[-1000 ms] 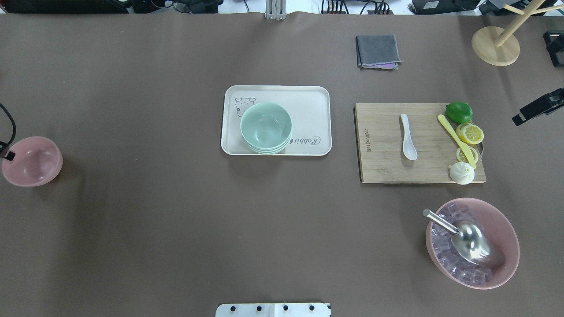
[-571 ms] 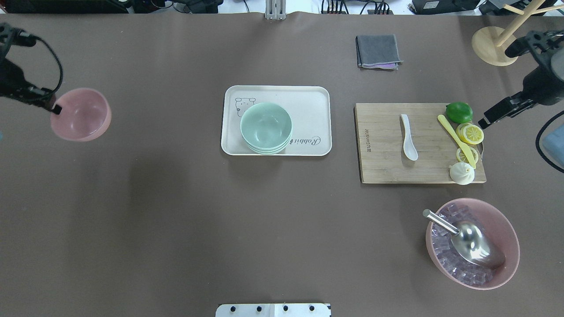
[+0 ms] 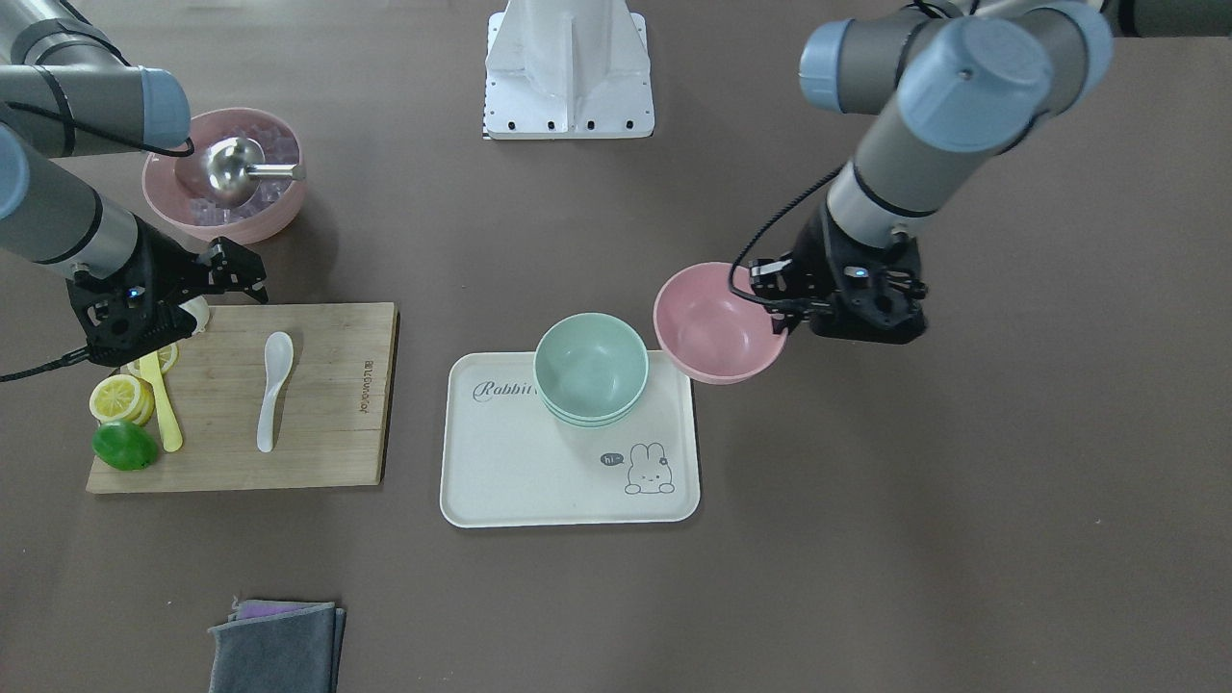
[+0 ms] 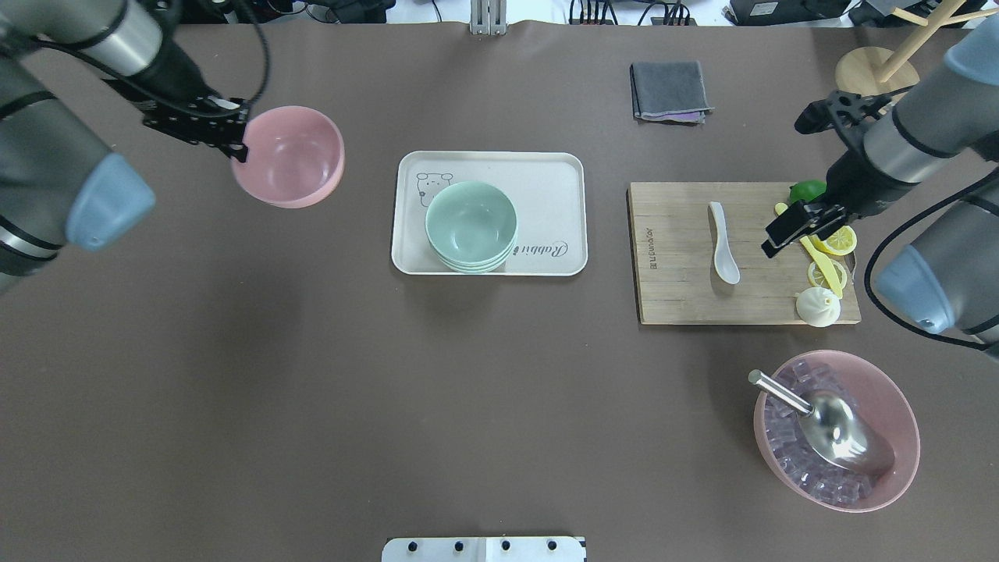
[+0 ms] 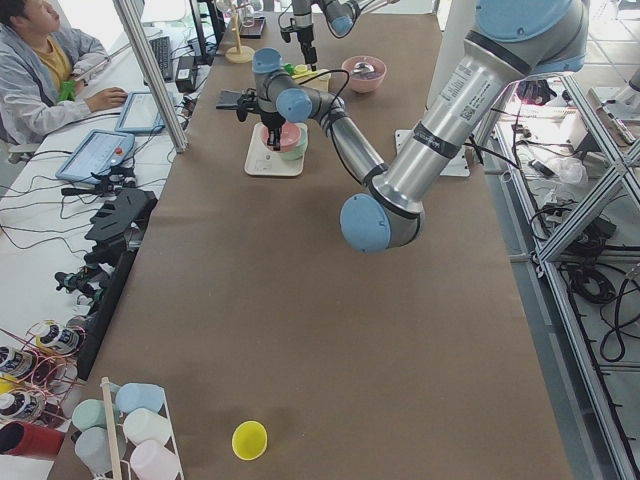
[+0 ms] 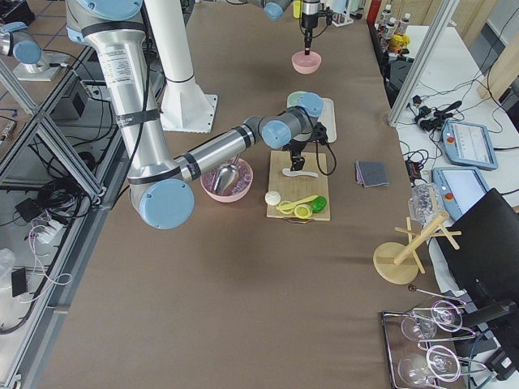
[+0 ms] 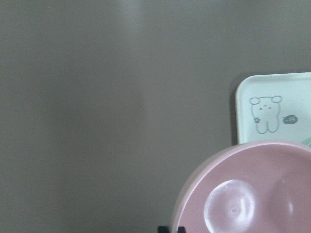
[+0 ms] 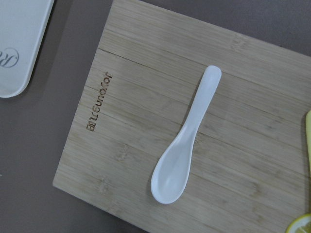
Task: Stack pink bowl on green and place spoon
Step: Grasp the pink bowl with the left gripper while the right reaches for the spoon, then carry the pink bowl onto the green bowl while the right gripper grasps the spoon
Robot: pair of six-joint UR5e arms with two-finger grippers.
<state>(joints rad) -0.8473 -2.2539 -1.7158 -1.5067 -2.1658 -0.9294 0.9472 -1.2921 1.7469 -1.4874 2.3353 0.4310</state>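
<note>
My left gripper (image 4: 236, 145) is shut on the near-left rim of the pink bowl (image 4: 293, 156) and holds it above the table, left of the white tray (image 4: 546, 176). In the front view the bowl (image 3: 712, 327) hangs just beside the stacked green bowls (image 3: 589, 366); the green bowls (image 4: 471, 226) stand on the tray. The left wrist view shows the bowl (image 7: 248, 194) and a tray corner (image 7: 272, 92). The white spoon (image 4: 722, 242) lies on the cutting board (image 4: 679, 300). My right gripper (image 4: 783, 234) hovers open and empty over the board's right part, right of the spoon (image 8: 184, 141).
A lime (image 4: 808, 189), lemon slices (image 4: 837, 238), a yellow knife and a white bun (image 4: 817, 306) lie on the board's right end. A large pink bowl of ice with a metal scoop (image 4: 835, 429) stands front right. A grey cloth (image 4: 670, 90) and a wooden stand (image 4: 866, 74) are at the back.
My left arm has carried the pink bowl from the table's far left edge rightward toward the tray. My right arm has moved in from the right edge over the cutting board.
</note>
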